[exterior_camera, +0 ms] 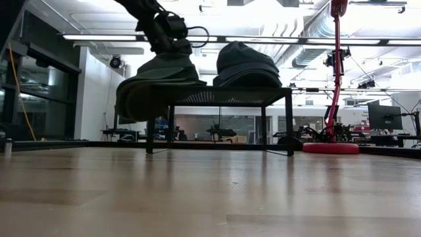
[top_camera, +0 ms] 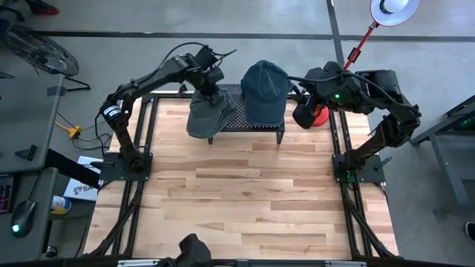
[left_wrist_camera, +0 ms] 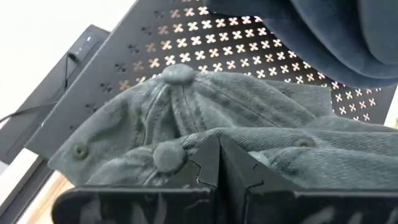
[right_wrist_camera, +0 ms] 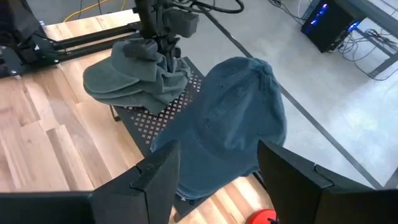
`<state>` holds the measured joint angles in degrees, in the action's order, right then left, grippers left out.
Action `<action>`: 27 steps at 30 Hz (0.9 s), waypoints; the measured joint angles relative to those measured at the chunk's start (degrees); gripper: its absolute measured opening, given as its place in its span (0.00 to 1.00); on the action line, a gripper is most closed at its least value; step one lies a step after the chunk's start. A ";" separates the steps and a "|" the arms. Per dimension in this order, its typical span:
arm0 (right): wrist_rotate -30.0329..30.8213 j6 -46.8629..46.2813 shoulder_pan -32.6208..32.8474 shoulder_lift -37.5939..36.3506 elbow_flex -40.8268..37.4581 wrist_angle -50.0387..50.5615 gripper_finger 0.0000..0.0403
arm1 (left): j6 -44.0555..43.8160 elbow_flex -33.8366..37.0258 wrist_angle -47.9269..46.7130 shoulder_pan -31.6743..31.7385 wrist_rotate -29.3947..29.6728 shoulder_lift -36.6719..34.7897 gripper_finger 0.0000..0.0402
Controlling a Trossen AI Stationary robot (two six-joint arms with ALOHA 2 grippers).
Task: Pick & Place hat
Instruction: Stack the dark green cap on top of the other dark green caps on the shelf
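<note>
A grey-green hat (top_camera: 208, 111) lies on the left end of a black perforated stand (top_camera: 256, 127). Its brim side droops over the stand's left edge (exterior_camera: 135, 99). Two crown buttons show in the left wrist view, so it may be two caps stacked. My left gripper (left_wrist_camera: 217, 144) is shut on its bunched crown. A blue hat (top_camera: 265, 93) rests crown-up on the stand's right half. My right gripper (right_wrist_camera: 217, 163) hovers open above and to the right of the blue hat, touching nothing. My left gripper pinches a ridge of bunched crown cloth (left_wrist_camera: 205, 138) between its two fingers, right beside a crown button (left_wrist_camera: 168, 155). The fingers slant down from the table's far left side. The hat's underside lies on the stand, its brim side hanging slack over the left edge.
The stand sits at the far edge of the wooden table (top_camera: 245, 200), whose near part is bare wood. A red lamp base (top_camera: 320, 115) with a slanting red pole stands just right of the stand, close to my right gripper.
</note>
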<state>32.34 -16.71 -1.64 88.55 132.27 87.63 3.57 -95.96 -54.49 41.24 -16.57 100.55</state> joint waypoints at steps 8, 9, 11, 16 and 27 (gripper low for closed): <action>-6.60 2.14 0.06 0.09 0.00 -6.89 0.52 | -1.33 0.00 2.00 -1.16 1.20 -0.02 0.00; -7.54 2.68 0.06 0.45 0.06 -8.38 0.52 | -1.33 0.00 2.00 -1.14 1.20 -0.02 0.00; -9.34 3.48 0.10 1.19 0.09 -10.49 0.52 | -1.33 0.00 2.00 -1.14 1.20 -0.02 0.00; -11.09 -0.57 0.27 6.63 0.10 -11.14 0.52 | -1.33 0.00 2.00 -1.14 1.20 -0.02 0.00; -5.87 -20.63 6.63 19.57 -0.02 -9.61 0.52 | -0.36 0.00 2.00 -1.14 1.18 -0.04 0.00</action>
<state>26.47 -37.33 4.99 108.12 132.25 78.03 3.21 -95.96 -52.49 40.10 -15.40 100.51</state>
